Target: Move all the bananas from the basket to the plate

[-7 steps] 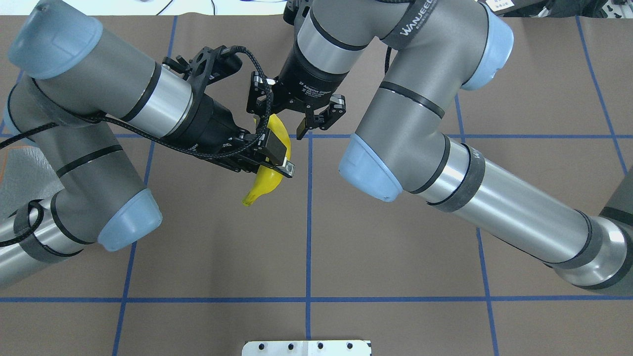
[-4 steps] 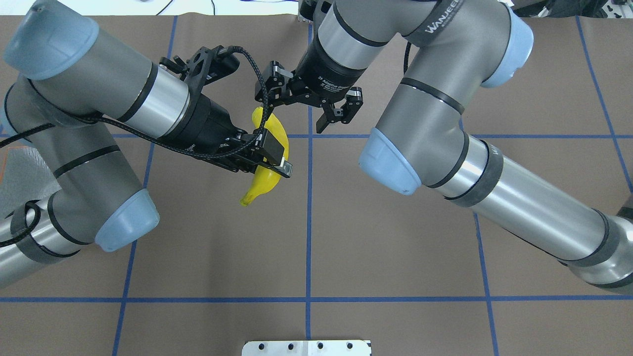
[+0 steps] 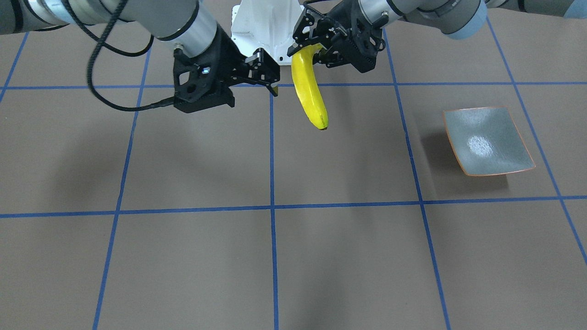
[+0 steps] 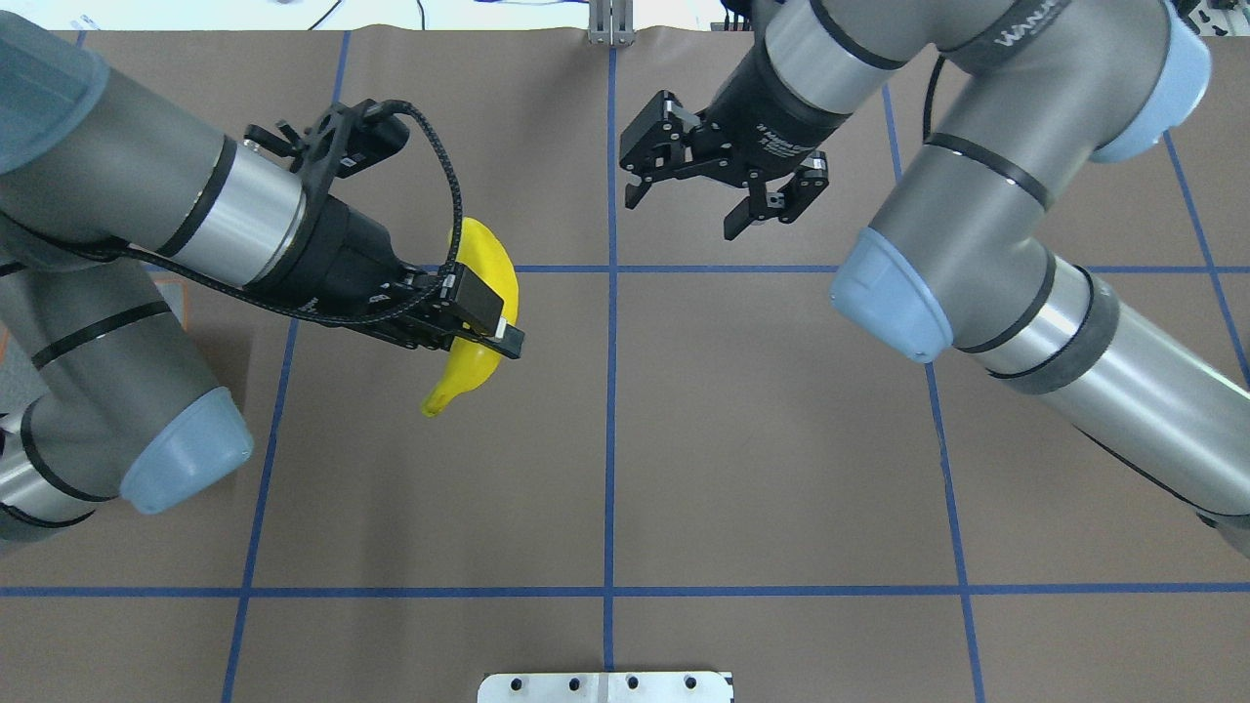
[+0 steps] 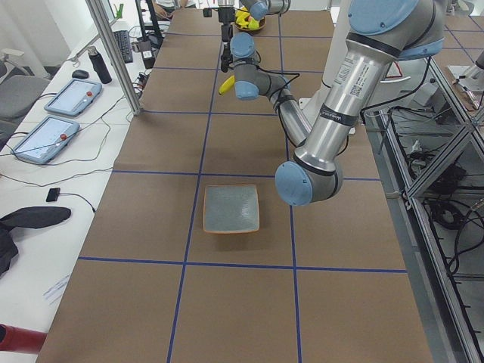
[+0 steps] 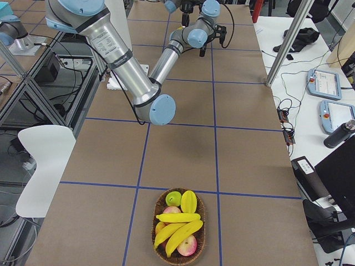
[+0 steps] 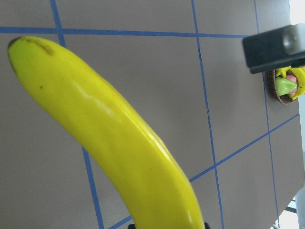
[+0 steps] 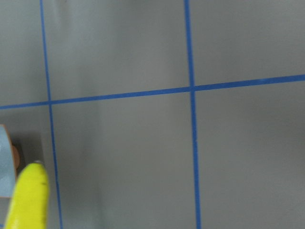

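My left gripper (image 4: 491,322) is shut on a bright yellow banana (image 4: 451,376) and holds it in the air over the brown table; the front-facing view shows it hanging from that gripper (image 3: 312,49), tip down (image 3: 312,98). The banana fills the left wrist view (image 7: 119,143). My right gripper (image 4: 684,215) is open and empty, to the right of the banana and apart from it. The grey-green plate (image 3: 486,142) with an orange rim lies empty on my left side; it also shows in the exterior left view (image 5: 231,209). More bananas (image 6: 178,217) lie in the basket (image 6: 158,252).
The wicker basket stands at the table's far right end and also holds apples (image 6: 187,245) and a green fruit (image 6: 173,198). The brown mat has blue grid lines. A white base plate (image 4: 605,686) sits at the robot's edge.
My right gripper has let go of the banana's end and pulled back to the right, open. My left gripper has carried the banana to the left.
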Available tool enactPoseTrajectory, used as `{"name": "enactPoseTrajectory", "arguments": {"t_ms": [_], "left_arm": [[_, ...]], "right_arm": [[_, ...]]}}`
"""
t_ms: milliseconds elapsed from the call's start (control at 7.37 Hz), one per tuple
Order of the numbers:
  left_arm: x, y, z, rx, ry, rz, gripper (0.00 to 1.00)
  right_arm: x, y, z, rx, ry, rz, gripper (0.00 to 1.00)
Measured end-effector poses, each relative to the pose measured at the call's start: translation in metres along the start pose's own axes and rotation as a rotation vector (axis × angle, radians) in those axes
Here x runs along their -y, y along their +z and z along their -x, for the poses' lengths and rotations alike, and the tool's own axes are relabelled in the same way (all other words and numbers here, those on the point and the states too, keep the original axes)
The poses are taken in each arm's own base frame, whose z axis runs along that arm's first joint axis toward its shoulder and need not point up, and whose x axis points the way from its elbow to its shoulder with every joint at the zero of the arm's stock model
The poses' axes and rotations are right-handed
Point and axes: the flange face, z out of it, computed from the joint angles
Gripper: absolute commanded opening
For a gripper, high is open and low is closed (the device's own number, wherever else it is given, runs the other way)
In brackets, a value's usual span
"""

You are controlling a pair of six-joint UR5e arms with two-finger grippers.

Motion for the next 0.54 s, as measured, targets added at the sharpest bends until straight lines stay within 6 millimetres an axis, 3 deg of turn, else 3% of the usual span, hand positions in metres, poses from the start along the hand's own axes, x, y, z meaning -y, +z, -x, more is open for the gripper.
{"name": "enactPoseTrajectory", "arguments": {"t_ms": [272, 543], "left_arm": [[0.007, -0.039, 0.068, 0.082, -0.096, -0.064, 0.00], [0.013, -0.071, 0.136, 0.170, -0.194, -0.135, 0.00]], "right_arm": [[0.008, -0.019, -0.058, -0.031, 0.053, -0.037, 1.00], [0.019, -0.023, -0.106, -0.077, 0.115, -0.068, 1.00]]}}
